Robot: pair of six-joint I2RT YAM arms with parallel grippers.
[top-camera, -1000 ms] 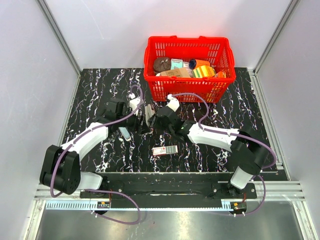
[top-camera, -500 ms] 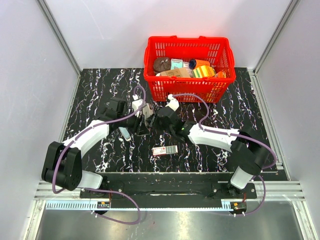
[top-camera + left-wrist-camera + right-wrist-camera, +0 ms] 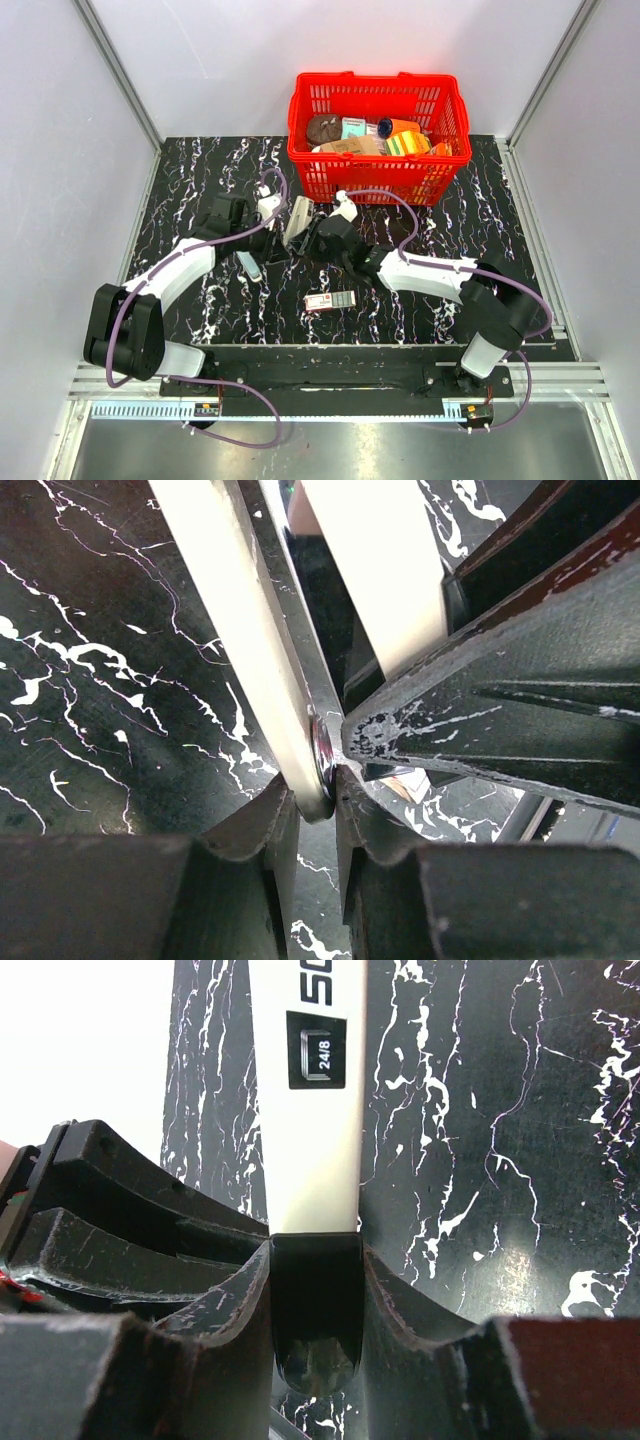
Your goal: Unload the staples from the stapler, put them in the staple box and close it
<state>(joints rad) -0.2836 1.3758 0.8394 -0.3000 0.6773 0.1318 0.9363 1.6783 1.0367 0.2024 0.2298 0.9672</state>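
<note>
The stapler (image 3: 297, 221) is held off the table between both arms, just in front of the basket. In the left wrist view it stands opened into two pale arms, one edged with a chrome rail (image 3: 300, 630). My left gripper (image 3: 320, 785) is shut on the rounded tip of that railed arm. My right gripper (image 3: 315, 1305) is shut on the stapler's black end (image 3: 315, 1290); its white body (image 3: 310, 1110) carries a "24/8" label. From above, the left gripper (image 3: 281, 220) and right gripper (image 3: 316, 231) meet at the stapler. No staples are visible.
A red basket (image 3: 372, 182) full of goods stands at the back. A small red-and-white box (image 3: 330, 301) lies on the black marbled table near the front. A short pale-blue bar (image 3: 248, 265) lies by the left arm. Grey walls close in both sides.
My left gripper has closed onto the stapler's railed arm. The stapler's pale upper part has swung up and now stands out toward the basket. The right gripper's hold is unchanged.
</note>
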